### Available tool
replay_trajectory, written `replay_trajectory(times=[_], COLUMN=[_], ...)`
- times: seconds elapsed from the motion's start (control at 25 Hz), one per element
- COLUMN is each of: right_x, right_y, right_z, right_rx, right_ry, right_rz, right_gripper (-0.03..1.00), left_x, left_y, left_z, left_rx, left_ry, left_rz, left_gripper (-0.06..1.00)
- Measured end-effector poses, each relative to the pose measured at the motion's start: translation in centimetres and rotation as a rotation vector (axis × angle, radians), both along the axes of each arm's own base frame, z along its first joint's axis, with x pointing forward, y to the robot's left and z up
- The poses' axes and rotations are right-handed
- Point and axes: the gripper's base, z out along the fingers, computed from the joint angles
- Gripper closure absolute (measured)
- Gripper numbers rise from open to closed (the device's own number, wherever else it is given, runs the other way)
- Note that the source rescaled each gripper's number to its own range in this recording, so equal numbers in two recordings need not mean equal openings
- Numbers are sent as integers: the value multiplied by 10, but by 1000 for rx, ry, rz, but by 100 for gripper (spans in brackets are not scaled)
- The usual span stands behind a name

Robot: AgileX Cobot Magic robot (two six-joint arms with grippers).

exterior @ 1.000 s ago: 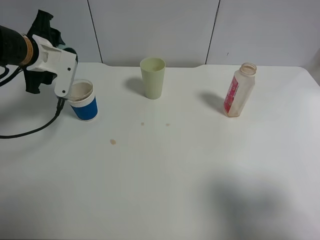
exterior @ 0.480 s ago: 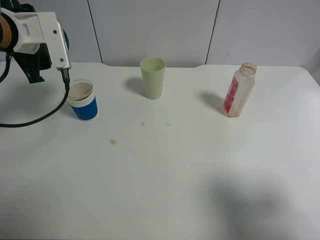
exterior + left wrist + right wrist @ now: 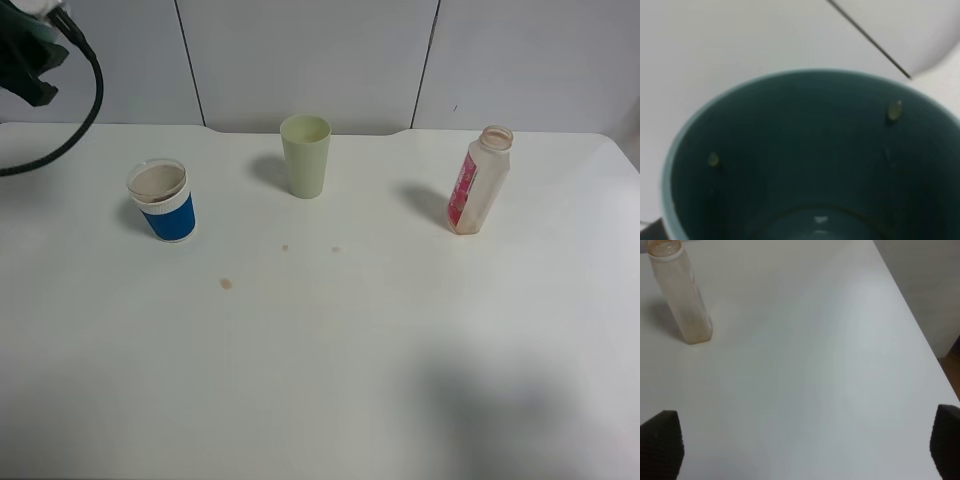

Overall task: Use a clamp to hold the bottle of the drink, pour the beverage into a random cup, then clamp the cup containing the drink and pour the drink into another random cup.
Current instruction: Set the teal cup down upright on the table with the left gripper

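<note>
The bottle of the drink stands upright and uncapped at the table's right; the right wrist view shows the bottle too. A short blue-and-white cup with a brownish inside stands at the left. A pale yellow-green cup stands at the back middle. My right gripper is open above bare table, near the bottle, with nothing between its black fingertips. Of my left arm only a dark part and its black cable show at the top-left corner. A dark teal hollow form fills the left wrist view; the jaws are hidden.
Small brown spots mark the white table in front of the cups. The table's right edge runs well away from the bottle, with floor beyond it. A grey panelled wall stands behind the table.
My left arm has lifted away from the blue cup, up and to the left, until it is almost out of the high view. The cups and the bottle have not moved.
</note>
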Motion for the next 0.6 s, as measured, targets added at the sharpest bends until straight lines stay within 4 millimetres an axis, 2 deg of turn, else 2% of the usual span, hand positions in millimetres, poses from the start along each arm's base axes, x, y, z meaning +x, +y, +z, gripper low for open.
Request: replay_trajectory(times=[0.36, 0.6], right_x=[0, 0], right_y=[0, 0], right_z=[0, 0], right_rx=[0, 0], right_ry=[0, 0], right_rz=[0, 0], right_gripper=[-1, -1], left_x=[1, -10], left_y=[25, 38], left_z=[9, -8], left_rx=[-192, -359], left_ry=[-89, -222], left_rz=[112, 133], left_gripper=[94, 94])
